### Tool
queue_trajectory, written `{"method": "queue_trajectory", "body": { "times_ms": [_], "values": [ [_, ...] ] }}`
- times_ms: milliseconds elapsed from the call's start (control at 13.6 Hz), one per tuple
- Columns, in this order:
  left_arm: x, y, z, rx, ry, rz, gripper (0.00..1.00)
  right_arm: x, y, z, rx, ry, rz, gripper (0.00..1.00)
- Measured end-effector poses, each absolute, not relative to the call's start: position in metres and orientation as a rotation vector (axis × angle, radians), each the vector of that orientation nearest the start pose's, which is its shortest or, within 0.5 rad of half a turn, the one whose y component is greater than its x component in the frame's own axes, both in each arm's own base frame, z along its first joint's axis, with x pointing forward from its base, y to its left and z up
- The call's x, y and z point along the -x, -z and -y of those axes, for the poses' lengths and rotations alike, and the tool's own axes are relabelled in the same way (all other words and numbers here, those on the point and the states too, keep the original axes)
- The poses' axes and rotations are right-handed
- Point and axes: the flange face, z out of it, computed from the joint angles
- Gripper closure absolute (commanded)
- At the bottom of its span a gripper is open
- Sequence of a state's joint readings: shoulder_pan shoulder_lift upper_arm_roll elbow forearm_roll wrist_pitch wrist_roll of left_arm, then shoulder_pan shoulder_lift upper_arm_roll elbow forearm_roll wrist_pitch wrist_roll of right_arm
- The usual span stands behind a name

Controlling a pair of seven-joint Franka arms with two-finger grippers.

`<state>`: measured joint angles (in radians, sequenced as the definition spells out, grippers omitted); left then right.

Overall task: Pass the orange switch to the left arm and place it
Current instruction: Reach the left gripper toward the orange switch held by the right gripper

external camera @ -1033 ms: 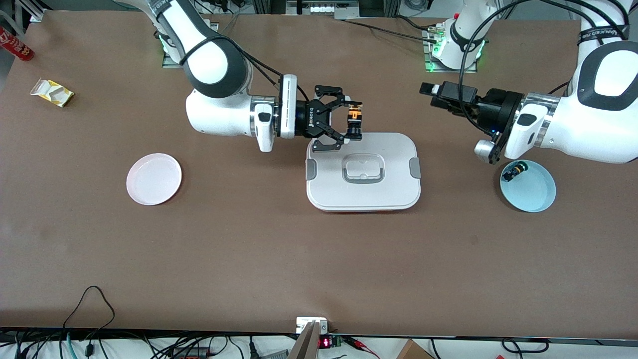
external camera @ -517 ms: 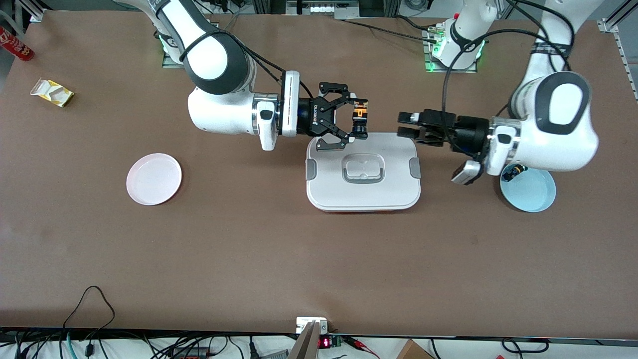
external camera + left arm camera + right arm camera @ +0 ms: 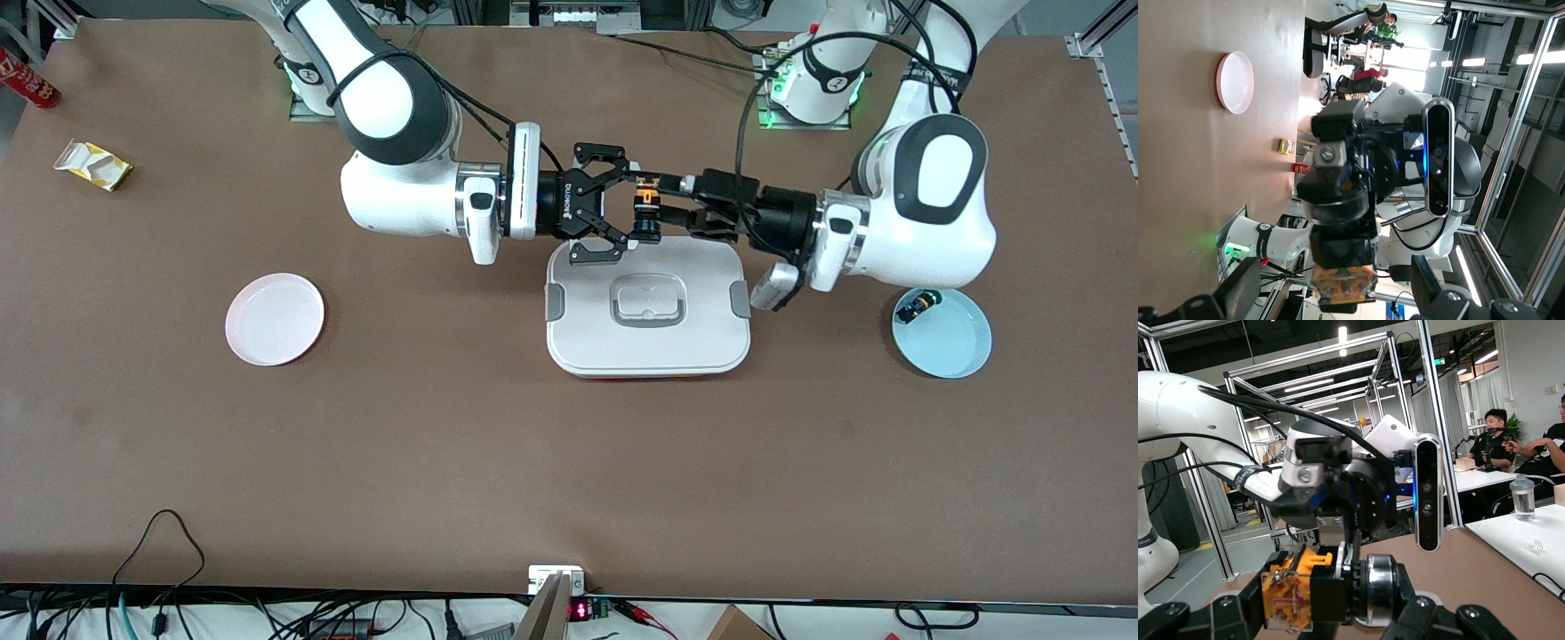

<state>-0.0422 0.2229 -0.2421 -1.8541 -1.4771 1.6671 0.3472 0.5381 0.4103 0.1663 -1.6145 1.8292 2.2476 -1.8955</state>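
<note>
Above the box point(image 3: 648, 307), your right gripper point(image 3: 624, 220) clamps the orange switch point(image 3: 646, 213); left gripper point(image 3: 669, 203) straddles it wide: handover, close left next.

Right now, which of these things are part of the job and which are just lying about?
In the job:
- orange switch, held by the right gripper above the box's edge
- left gripper, open around the switch
- box

Lying about:
- pink plate
- blue plate with a second switch in it
- yellow packet
- red can
</note>
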Motion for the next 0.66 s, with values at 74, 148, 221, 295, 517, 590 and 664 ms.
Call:
{"method": "queue_trajectory", "body": {
  "times_ms": [74,148,221,295,517,590,664],
  "values": [
    [-0.5545,-0.4637,0.2575,-1.656,0.295,0.079,0.16,-0.5329,-0.4477,-0.4657,1.355,1.039,1.059,0.98],
    [-0.5529,-0.4643,0.2575,-1.659,0.293,0.077,0.18,-0.5332,-0.4476,-0.4654,1.355,1.04,1.059,0.98],
    [-0.5525,-0.4637,0.2561,-1.662,0.29,0.072,0.18,-0.5336,-0.4476,-0.465,1.356,1.041,1.058,0.98],
    [-0.5529,-0.4623,0.2547,-1.664,0.288,0.066,0.2,-0.5337,-0.4476,-0.4649,1.357,1.041,1.058,0.98],
    [-0.556,-0.4589,0.2513,-1.679,0.266,0.042,0.31,-0.5338,-0.4475,-0.4648,1.357,1.041,1.058,0.98],
    [-0.5564,-0.4587,0.2511,-1.681,0.262,0.04,0.39,-0.5339,-0.4476,-0.4647,1.358,1.042,1.058,0.98],
    [-0.5567,-0.4587,0.2511,-1.68,0.26,0.038,0.47,-0.5342,-0.4476,-0.4644,1.358,1.042,1.058,0.98]
  ]
}}
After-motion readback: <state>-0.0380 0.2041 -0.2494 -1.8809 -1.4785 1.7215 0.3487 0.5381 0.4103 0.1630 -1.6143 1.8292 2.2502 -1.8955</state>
